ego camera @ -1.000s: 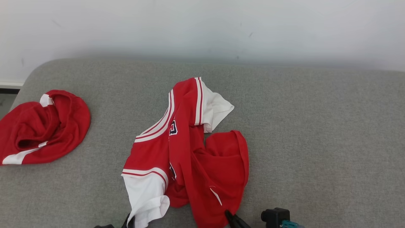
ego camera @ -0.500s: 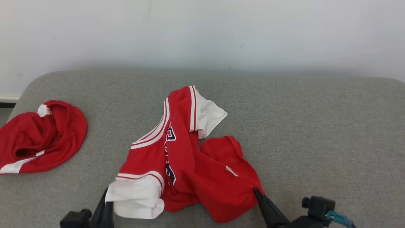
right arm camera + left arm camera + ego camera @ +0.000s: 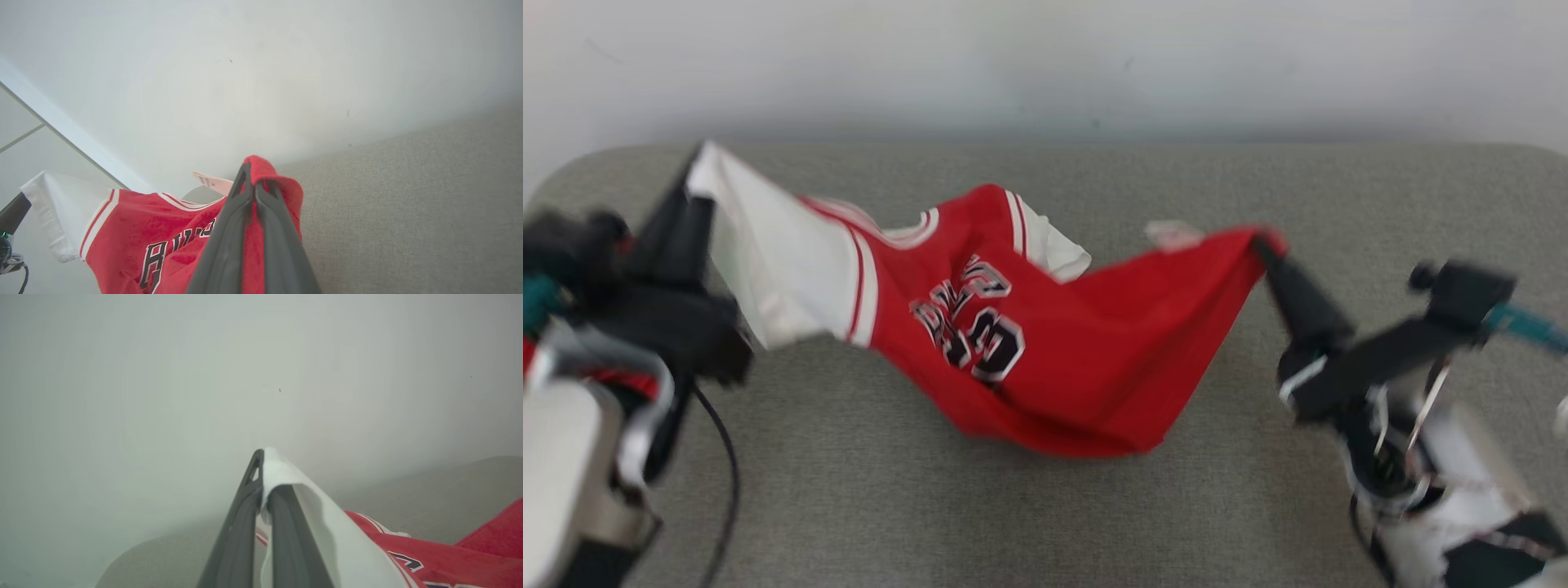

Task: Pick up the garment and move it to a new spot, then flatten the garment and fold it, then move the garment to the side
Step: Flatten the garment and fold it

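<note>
The garment (image 3: 1045,359) is a red basketball jersey with white trim and dark lettering, and it hangs stretched between my two grippers above the grey cushion (image 3: 931,506), sagging in the middle. At the upper left, my left gripper (image 3: 694,163) is shut on its white edge; the left wrist view shows that gripper (image 3: 263,457) pinching white cloth, with the garment (image 3: 429,559) trailing to the right. My right gripper (image 3: 1262,241) is shut on a red corner. In the right wrist view the gripper (image 3: 251,171) clamps the red fabric and the garment (image 3: 135,228) hangs to the left.
A pale wall (image 3: 1045,57) runs close behind the cushion's far edge. A scrap of other red cloth (image 3: 621,380) shows behind my left arm. The head view is blurred. The cushion's rounded corner (image 3: 572,171) lies at the far left.
Both grippers have risen and spread apart, lifting the garment off the cushion and pulling it out wide. The head camera has also shifted.
</note>
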